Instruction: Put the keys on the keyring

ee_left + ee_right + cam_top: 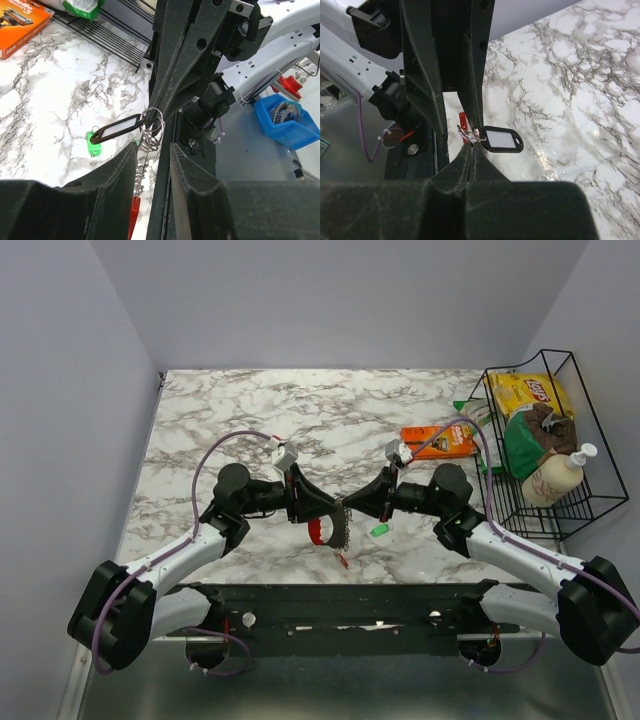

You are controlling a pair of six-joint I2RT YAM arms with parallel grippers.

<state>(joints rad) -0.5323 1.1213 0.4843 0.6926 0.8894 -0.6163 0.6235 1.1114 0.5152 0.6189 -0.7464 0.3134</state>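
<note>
1. The right pincer (472,153) is clenched on the keyring (470,134). Its two fingers meet at the thin metal loop and hold it up off the bench (220,420), above the middle of the near edge.
2. The left pincer (153,146) faces it from the other side with its jaws released. The two fingers (125,175) stand apart and press on nothing that can be seen.
3. A fine chain (141,172) hangs down from the keyring into the gap between the left fingers.
4. A dark-framed tag (502,140) with a white label hangs on the keyring and sticks out sideways from it.
5. A red key (463,121) shows just below the keyring, close under the left pincer. The wrist views do not show whether it is threaded on the loop.
6. A green key (93,145) lies flat on the bench, apart from the keyring. It is just under the right pincer, a little right of the middle of the near edge.
7. An orange packet (440,440) lies towards the right edge of the bench.
8. A black wire basket (590,390) stands at the right edge, holding a yellow bag, a green bag and a pump bottle.
</note>
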